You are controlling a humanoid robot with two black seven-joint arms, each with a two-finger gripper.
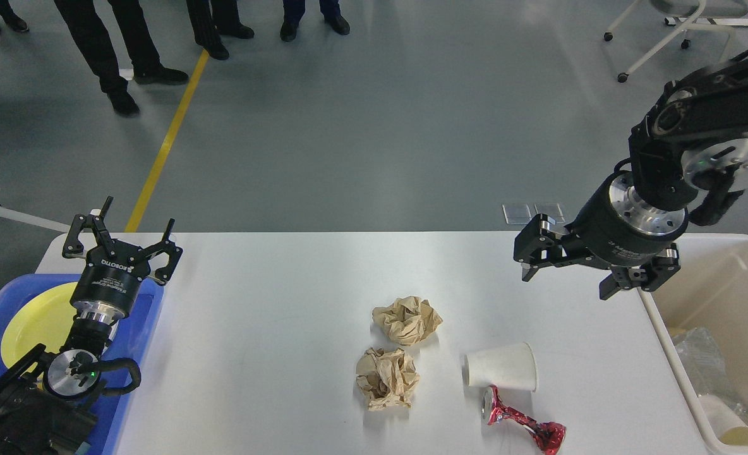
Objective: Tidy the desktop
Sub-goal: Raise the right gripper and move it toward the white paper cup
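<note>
Head view: white surface (273, 354) (the desktop to be tidied) fills the near middle, its far edge by the grey floor.
Left claw (121, 237): fingers spread wide, holding nothing, poised over the far left corner, just beyond the blue tray (143, 328).
Right claw (570, 278): fingers apart, empty, touching nothing, raised above the far right of the surface, beside the beige bin (664, 335).
Tray: carries a yellow plate (36, 322).
Middle: two crumpled brown paper balls, far one (407, 320), near one (387, 378), close together.
Right of them: white paper cup (501, 366) on its side; crushed red can (524, 427) just nearer (whether touching, unclear).
</note>
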